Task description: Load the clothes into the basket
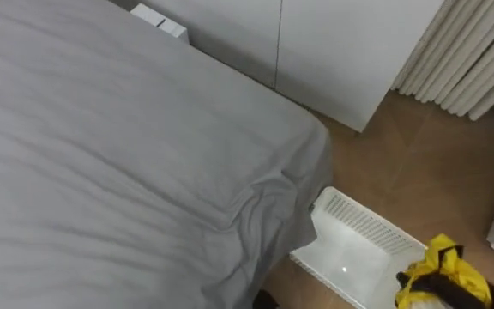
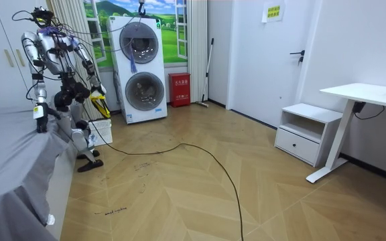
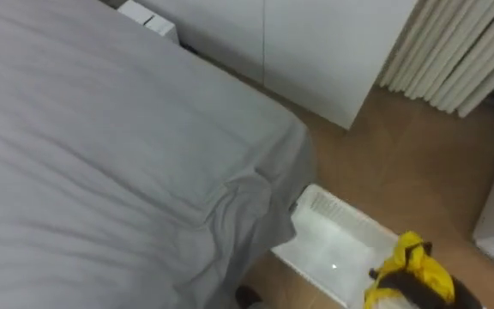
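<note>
Wood floor (image 1: 401, 163) fills the gap between the grey bed (image 1: 101, 154) and the curtains (image 1: 461, 51), and above it the yellow garment (image 1: 454, 264) is bunched around the right hand (image 1: 442, 281). The dark fingers are curled into the cloth and gripping it. In the room view the garment slants down from that hand, so its long axis is diagonal.

The white basket (image 1: 363, 225) stands on the floor just left of the fingers and lower, its mouth open upward and its bottom bare. The cloth sits over the basket's right end rather than its middle, so the coming move looks like a short shift to the left, then a release. The right hand is clearly the nearer one.

Past the basket, farther left of the fingers, the bed's draped corner touches the basket's side. There is open floor to the right. The left hand (image 2: 39, 110) hangs at the bed's edge; it is open.
</note>
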You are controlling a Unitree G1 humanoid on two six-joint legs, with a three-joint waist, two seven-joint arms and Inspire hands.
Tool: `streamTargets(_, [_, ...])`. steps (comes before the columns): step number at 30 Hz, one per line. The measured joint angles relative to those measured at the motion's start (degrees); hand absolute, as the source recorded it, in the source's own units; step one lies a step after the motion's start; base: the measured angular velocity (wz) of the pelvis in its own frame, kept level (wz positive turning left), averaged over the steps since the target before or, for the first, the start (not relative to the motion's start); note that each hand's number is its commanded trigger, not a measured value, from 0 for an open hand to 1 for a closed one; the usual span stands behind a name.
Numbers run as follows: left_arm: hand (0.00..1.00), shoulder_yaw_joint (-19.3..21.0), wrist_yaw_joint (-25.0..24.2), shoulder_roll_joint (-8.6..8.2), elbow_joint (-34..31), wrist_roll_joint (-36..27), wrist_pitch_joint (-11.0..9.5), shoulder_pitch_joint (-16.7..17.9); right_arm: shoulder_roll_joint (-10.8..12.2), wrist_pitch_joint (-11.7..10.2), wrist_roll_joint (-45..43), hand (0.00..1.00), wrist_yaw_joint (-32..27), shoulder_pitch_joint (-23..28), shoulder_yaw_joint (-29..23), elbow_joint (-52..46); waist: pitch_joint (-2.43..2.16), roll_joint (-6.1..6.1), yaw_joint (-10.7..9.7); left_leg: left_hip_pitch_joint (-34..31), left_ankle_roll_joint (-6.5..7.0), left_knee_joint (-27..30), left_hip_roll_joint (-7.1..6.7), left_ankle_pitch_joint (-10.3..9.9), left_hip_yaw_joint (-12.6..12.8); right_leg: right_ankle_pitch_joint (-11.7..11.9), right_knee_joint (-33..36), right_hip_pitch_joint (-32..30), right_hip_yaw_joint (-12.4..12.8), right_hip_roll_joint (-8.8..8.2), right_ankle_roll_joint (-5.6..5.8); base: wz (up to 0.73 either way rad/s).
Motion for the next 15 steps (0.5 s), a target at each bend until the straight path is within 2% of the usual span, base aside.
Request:
streamTargets(4, [0.00, -1.49, 0.00, -0.01, 0.71, -0.93, -0.51, -1.11, -0.68, -0.74, -0.13, 1.00, -0.83, -3.26, 0.03, 4.01, -0.12, 0.52, 0.04, -1.62, 0.52, 0.01, -0.54, 0.28, -0.03, 0.25, 0.40, -1.55, 0.02, -0.37, 0.35, -0.02])
streamTargets(8, [0.00, -3.44, -0.03, 0.05, 0.71, -3.02, -2.31, -1.29, -2.02, -2.00, -0.12, 1.00, -2.01, -5.44, 0.02, 6.67, -0.14, 0.88, 0.33, -2.67, 0.96, 0.05, -0.95, 0.51, -0.14, -0.16, 1.84, -3.40, 0.01, -0.94, 0.69, 0.04])
streamTargets(9, [0.00, -4.31, -0.04, 0.06, 0.80, -3.09, -2.45, -1.55, -2.12, -2.11, -0.07, 1.00, -2.42, -6.09, 0.04, 7.07, -0.13, 0.87, 0.53, -3.02, 1.06, 0.05, -1.55, 0.55, -0.20, -0.46, 2.43, -3.80, 0.02, -1.08, 0.85, 0.05])
streamTargets(10, [0.00, -4.45, -0.05, 0.06, 0.90, -3.09, -2.60, -1.64, -2.12, -2.13, 0.00, 0.89, -2.56, -6.18, 0.17, 7.28, -0.11, 0.83, 0.56, -3.05, 1.11, 0.04, -1.71, 0.58, -0.29, -0.69, 2.83, -3.99, 0.02, -1.15, 0.89, 0.07])
streamTargets(11, [0.00, -4.83, -0.10, 0.05, 0.94, -3.13, -2.92, -1.71, -2.09, -2.18, 0.12, 0.54, -2.59, -6.50, 0.33, 7.75, -0.11, 0.83, 0.58, -3.29, 1.20, 0.06, -1.89, 0.61, -0.39, -0.87, 3.31, -4.38, 0.02, -1.27, 0.91, 0.07])
streamTargets(12, [0.00, -4.87, -0.23, 0.06, 0.93, -3.13, -3.29, -1.76, -2.13, -2.24, 0.10, 0.00, -2.60, -7.43, 0.45, 8.57, -0.07, 0.76, 0.60, -3.58, 1.31, 0.08, -2.00, 0.64, -0.65, -1.11, 3.83, -4.84, -0.06, -1.45, 1.00, 0.11])
streamTargets(15, [0.00, -5.38, -0.37, 0.23, 0.95, -3.14, -3.56, -2.18, -2.41, -2.42, 0.22, 0.00, -2.81, -9.24, 0.75, 11.90, -0.03, 0.67, 0.61, -4.11, 1.73, 0.07, -2.63, 0.84, -3.11, -1.36, 3.83, -4.91, -0.83, -1.83, 1.27, 0.14])
